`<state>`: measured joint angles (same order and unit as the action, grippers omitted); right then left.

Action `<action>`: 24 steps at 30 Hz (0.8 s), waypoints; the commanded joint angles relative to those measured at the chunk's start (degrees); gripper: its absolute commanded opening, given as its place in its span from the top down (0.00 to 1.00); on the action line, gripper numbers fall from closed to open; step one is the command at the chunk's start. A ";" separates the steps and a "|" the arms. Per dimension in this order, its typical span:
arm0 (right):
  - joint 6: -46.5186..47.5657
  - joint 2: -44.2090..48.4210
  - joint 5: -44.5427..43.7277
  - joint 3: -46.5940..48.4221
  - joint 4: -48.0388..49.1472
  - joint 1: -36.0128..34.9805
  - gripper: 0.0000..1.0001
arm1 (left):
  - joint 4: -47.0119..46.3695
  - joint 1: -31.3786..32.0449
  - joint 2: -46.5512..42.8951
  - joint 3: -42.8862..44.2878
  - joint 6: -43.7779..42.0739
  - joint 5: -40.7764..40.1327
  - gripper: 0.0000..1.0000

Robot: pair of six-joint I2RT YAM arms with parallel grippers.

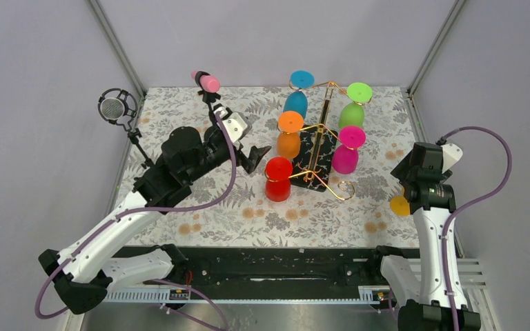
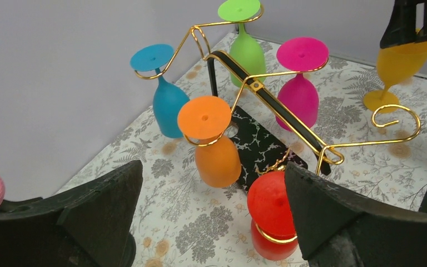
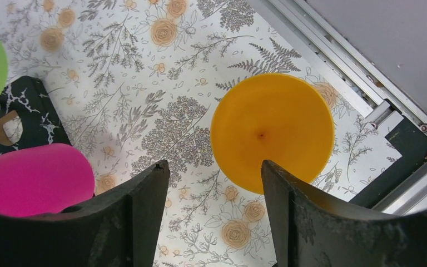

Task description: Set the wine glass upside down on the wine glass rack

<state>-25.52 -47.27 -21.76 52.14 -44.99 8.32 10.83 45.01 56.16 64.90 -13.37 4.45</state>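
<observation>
- Presently, the table (image 1: 248, 214), covered with a floral cloth, extends ahead of both arms and carries every item noted below.
- Left gripper (image 2: 212, 169): jaws spread as wide as they go, with nothing between them. It points at the rack from the rack's near-left side.
- Right gripper (image 3: 214, 165): points down at the cloth near the table's right edge. Its fingers stand apart with bare cloth showing in the gap, and no grip on anything shows.
- Wine glass rack (image 1: 321, 155): straight ahead of the left gripper's fingertips and well off to the left of the right gripper. Its black speckled base lies flat on the cloth, and gold arms branch from a central post.
- Yellow wine glass (image 3: 272, 128): just beyond the right gripper's fingertips, partly hidden behind the finger on the right of that wrist view. The left wrist view shows it foot down and bowl up, with the bowl's top behind the right gripper. It is off the rack and apart from it.
- Five glasses hang foot-up in the rack's loops:
  - The red glass (image 2: 268, 206) is nearest the left gripper, just beyond its right finger.
  - The orange glass (image 2: 217, 161) is ahead of the gap.
  - The blue glass (image 2: 169, 105), green glass (image 2: 248, 53) and magenta glass (image 2: 299, 94) are farther out.
- Free curled loop (image 2: 396, 106): on the rack's side toward the right gripper.
- Microphone (image 1: 112, 107): on a stand, off to the left of the left gripper.
</observation>
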 commanded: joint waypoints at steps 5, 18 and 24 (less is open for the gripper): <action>-1.05 -2.02 -3.69 -2.98 7.19 -0.09 0.30 | 0.03 -0.14 5.07 7.14 5.46 4.65 0.01; -0.04 -6.70 -2.39 -6.94 12.40 -0.49 0.69 | 2.01 -0.13 6.07 9.74 6.57 1.34 0.01; -1.65 -2.36 -6.64 -7.20 12.58 -0.47 0.92 | 0.51 -0.13 5.99 9.44 4.80 1.05 0.01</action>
<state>-25.71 -53.58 -23.73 44.93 -34.94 8.19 14.22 44.99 63.16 72.60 -7.68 6.59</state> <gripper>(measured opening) 0.161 0.989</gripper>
